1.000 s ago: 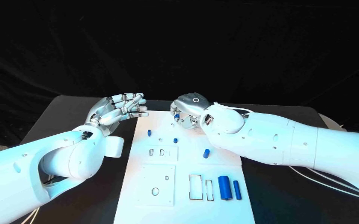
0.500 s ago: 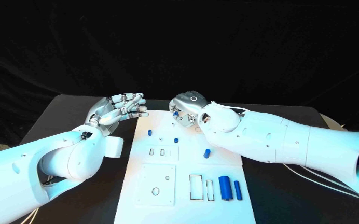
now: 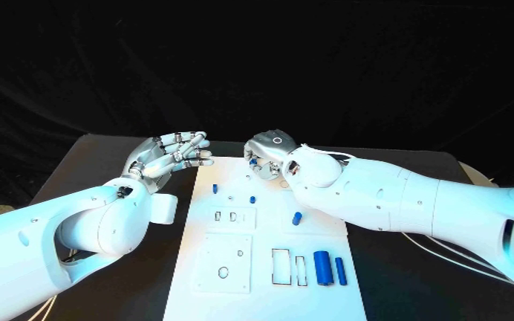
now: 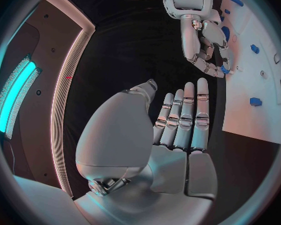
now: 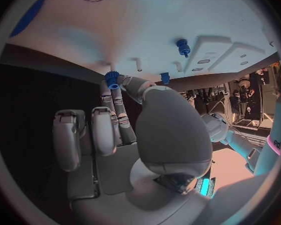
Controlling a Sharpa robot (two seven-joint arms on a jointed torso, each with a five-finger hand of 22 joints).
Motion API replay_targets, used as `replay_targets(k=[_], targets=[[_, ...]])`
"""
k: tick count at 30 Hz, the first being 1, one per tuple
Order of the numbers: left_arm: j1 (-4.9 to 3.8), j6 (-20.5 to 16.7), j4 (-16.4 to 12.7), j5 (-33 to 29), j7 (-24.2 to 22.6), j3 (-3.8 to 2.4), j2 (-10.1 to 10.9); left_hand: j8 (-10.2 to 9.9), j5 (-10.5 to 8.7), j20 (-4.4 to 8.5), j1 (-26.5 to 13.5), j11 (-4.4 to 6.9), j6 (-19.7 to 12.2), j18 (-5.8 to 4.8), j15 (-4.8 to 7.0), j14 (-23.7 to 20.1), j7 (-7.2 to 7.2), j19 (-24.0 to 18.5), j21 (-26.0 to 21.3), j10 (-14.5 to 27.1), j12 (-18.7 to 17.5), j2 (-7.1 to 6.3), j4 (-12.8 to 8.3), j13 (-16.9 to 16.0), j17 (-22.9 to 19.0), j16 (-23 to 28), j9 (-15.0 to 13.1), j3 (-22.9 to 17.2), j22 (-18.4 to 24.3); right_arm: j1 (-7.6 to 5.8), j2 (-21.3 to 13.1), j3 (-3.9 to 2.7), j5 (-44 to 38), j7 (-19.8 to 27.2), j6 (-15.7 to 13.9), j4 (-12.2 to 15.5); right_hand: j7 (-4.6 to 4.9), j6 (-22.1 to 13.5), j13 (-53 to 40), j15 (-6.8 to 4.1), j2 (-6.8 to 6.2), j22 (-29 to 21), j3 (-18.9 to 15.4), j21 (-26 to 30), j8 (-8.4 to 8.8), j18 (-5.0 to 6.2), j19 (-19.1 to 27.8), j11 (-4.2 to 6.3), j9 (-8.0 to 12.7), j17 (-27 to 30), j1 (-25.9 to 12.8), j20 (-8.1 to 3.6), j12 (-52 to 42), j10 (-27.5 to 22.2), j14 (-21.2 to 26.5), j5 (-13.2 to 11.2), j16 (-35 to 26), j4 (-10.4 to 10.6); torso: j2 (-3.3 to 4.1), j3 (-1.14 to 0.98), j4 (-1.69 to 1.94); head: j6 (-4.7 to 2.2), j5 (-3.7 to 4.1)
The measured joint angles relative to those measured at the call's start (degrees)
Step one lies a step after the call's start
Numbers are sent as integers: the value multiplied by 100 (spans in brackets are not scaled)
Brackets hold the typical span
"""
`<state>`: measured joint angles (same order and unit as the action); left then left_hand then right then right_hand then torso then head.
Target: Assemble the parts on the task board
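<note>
Most blue parts [image 3: 322, 267] lie loose on the task board [image 3: 268, 299]; right hand [image 3: 270, 159] pinches a small blue gear [image 5: 112, 79], left hand [image 3: 166, 159] spread empty.

Board [image 3: 268, 261]: smooth white plate, matt, looks like plastic. Parts [image 3: 322, 267]: blue, smooth, plastic-looking, with a faint sheen; the small ribbed blue gear [image 5: 112, 79] pinched at the right hand's fingertips looks moulded. Left hand [image 4: 178, 135] and right hand [image 5: 147, 130]: silver, satin metallic finish, smooth rounded shells with darker seams between segments. Arms [image 3: 407, 202]: glossy white plastic casings that catch the light. Table [image 3: 107, 157]: black, matt. Backdrop [image 3: 257, 53]: black cloth, matt, softly creased
</note>
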<state>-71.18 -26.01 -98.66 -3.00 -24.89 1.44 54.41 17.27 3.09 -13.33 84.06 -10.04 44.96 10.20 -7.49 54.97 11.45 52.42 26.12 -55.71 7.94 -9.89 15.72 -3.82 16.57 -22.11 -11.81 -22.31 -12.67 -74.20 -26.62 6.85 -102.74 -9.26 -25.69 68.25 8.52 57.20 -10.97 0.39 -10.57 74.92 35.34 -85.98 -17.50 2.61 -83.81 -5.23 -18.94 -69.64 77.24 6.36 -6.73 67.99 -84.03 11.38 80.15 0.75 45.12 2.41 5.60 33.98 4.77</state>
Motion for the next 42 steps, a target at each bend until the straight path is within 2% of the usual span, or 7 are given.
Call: replay_targets(k=[24, 42], targets=[[-9, 10, 12, -6, 8, 0, -8, 0, 0, 0, 0, 0, 0, 0, 0, 0, 0, 0, 0, 0, 0, 0, 0, 0, 4, 0, 4, 0, -4, 34, 187, -10, -16, 36, 0, -231, 0, -1, -48, 0, 1, -2, 1, 0, 1, 0, 0, 0, -16, 9, -2, 0, 48, 0, 0, -54, 22, -1, 4, 4, 5, 16, -16], [-12, 13, 30, -8, 17, 0, 3, 0, 0, 0, 0, 0, 0, 0, 0, 0, 0, 0, 0, 0, 0, 0, 0, 0, 3, 0, 4, 0, -7, 87, 93, 19, -38, 14, 43, -202, 0, -1, -13, 0, 1, 2, 2, 0, 1, 1, 0, -20, -23, 9, -2, 0, 107, 19, 0, -39, 22, -2, 8, -1, -4, 13, -31]])
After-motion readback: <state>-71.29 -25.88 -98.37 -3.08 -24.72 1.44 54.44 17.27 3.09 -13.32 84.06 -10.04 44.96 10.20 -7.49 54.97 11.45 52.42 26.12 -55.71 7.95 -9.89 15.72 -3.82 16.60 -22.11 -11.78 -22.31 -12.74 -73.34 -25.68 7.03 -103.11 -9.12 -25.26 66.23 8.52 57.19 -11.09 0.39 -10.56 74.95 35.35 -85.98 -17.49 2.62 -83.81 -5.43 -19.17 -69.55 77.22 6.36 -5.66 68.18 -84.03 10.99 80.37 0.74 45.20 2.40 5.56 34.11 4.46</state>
